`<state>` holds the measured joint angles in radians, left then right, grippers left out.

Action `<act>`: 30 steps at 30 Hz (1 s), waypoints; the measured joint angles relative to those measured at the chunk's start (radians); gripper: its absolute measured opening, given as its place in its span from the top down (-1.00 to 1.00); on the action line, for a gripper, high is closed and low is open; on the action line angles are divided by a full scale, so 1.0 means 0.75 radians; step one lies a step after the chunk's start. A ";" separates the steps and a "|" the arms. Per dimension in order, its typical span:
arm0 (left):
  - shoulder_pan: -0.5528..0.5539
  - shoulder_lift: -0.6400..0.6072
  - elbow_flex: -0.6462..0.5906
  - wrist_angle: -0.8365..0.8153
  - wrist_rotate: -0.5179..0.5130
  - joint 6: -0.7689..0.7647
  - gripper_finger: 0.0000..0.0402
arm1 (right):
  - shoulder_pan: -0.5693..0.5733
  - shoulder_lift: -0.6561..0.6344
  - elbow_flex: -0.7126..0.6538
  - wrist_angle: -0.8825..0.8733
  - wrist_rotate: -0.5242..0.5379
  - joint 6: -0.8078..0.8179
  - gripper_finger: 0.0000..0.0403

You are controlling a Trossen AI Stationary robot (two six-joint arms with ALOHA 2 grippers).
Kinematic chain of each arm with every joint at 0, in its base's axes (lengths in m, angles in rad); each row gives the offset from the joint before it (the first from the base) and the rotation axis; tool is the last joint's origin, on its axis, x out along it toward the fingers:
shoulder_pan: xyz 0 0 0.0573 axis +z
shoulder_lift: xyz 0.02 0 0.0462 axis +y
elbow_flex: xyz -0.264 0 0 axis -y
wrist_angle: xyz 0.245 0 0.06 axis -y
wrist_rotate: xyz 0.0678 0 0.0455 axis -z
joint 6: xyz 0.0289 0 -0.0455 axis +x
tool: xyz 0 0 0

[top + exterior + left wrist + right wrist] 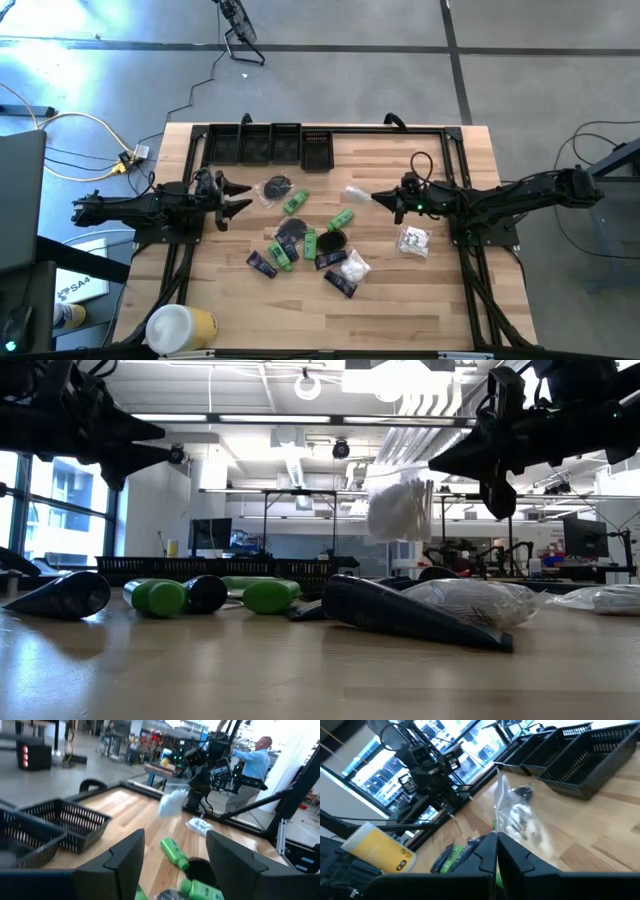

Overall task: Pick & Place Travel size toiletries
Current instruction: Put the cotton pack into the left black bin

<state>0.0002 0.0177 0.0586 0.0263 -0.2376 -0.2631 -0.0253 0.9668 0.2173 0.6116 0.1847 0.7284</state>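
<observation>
Right claw (377,198) pinched tight on the edge of a clear plastic-wrapped packet (358,193), held in the air above the desk (440,300), between the toiletry pile and the black mesh baskets (270,145).

Risk: the hold looks like a thin pinch on loose wrap; in the right wrist view the packet (517,817) dangles beyond the fingertips. A quick swing toward the baskets could let the film slip, or the hanging end could catch a basket rim.

Left claw (238,197) half open and empty, hovering near the pile's edge. Green bottles (293,204), dark sachets (261,264), a round black disc (332,240) and other white packets (412,241) lie on the desk.
</observation>
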 joint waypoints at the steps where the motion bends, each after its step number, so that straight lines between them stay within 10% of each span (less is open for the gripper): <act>1: 0.000 0.008 0.000 0.019 -0.001 0.011 -0.04 | 0.002 0.000 0.000 0.014 0.003 -0.001 0.99; 30: 0.001 1.014 0.097 0.755 0.021 0.055 -0.04 | 0.127 0.211 0.257 0.025 -0.005 -0.176 0.99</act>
<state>0.0006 0.7779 0.1312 0.5926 -0.2216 -0.2217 0.0700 1.1254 0.4099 0.6303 0.1810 0.5964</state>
